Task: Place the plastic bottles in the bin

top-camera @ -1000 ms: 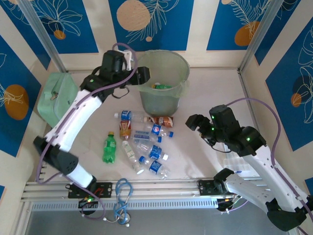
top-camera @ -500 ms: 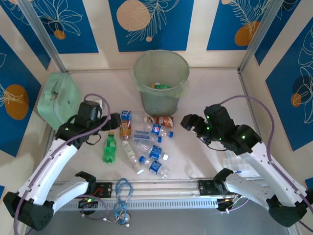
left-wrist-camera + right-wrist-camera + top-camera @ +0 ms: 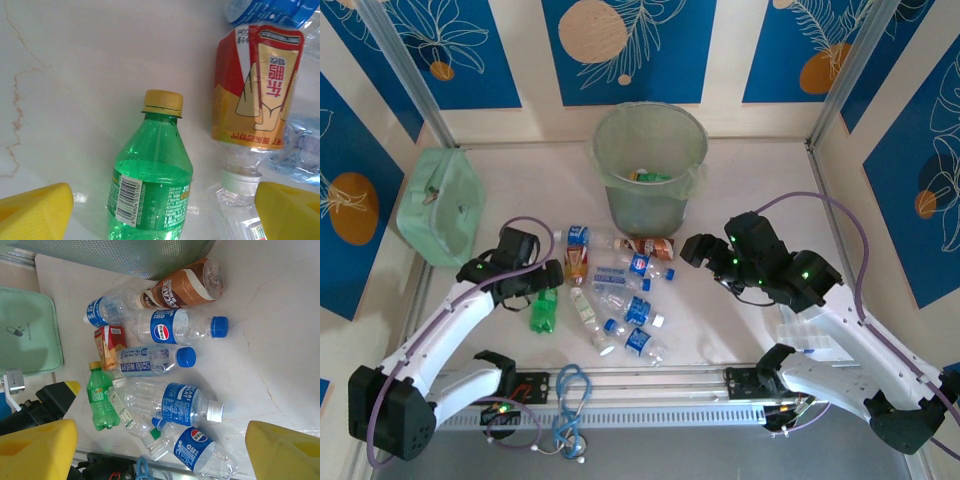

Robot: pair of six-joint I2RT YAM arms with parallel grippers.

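Note:
The pale green bin (image 3: 651,150) stands at the back centre, with a green bottle (image 3: 650,176) lying inside it. Several plastic bottles (image 3: 620,285) lie in a cluster in front of it. A green bottle (image 3: 542,308) with a yellow cap lies at the cluster's left. My left gripper (image 3: 546,279) hovers open over that green bottle (image 3: 152,185), its yellow fingers (image 3: 35,212) wide on either side, beside a red-and-yellow-labelled bottle (image 3: 257,90). My right gripper (image 3: 696,250) hangs open right of the cluster, tilted toward the clear blue-labelled bottles (image 3: 172,402), holding nothing.
A flat mint-green case (image 3: 440,205) lies at the left. A clear plastic box (image 3: 815,345) sits by the right arm's base. A blue cord (image 3: 570,395) lies across the front rail. Walls close in the back and both sides.
My left arm swung from the bin's rim down to the green bottle, its gripper opening on the way. The right gripper drifted slightly left toward the cluster.

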